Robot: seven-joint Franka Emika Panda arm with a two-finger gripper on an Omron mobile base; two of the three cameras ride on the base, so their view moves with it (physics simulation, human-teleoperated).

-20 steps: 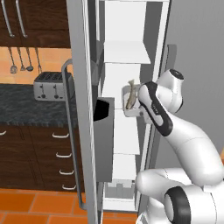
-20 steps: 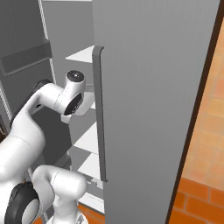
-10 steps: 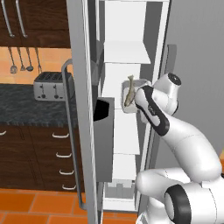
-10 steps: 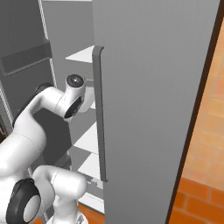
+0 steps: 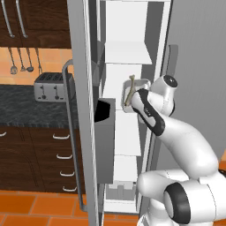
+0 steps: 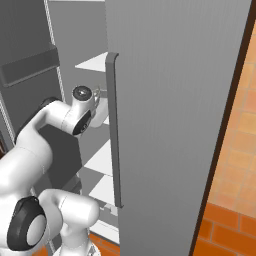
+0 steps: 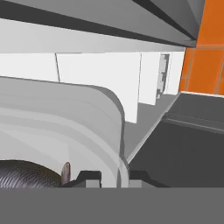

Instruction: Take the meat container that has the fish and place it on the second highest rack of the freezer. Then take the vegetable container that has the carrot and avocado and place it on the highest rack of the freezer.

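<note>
Inside the freezer (image 5: 128, 66), claw (image 7: 111, 177) clamped on the fish (image 5: 129, 90) container's (image 7: 61, 127) rim.

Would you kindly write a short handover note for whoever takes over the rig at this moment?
Tool: shut on the rim of the meat container, its two tips either side of the tray's wall.
Meat container: lifted, tilted, in the open freezer at about the height of the second highest rack, below the highest rack. The fish sticks up out of it.
Done: fish tray picked up and brought to the freezer.
Left: set it flat on the second highest rack and release; then fetch the carrot and avocado container and put it on the highest rack.
</note>
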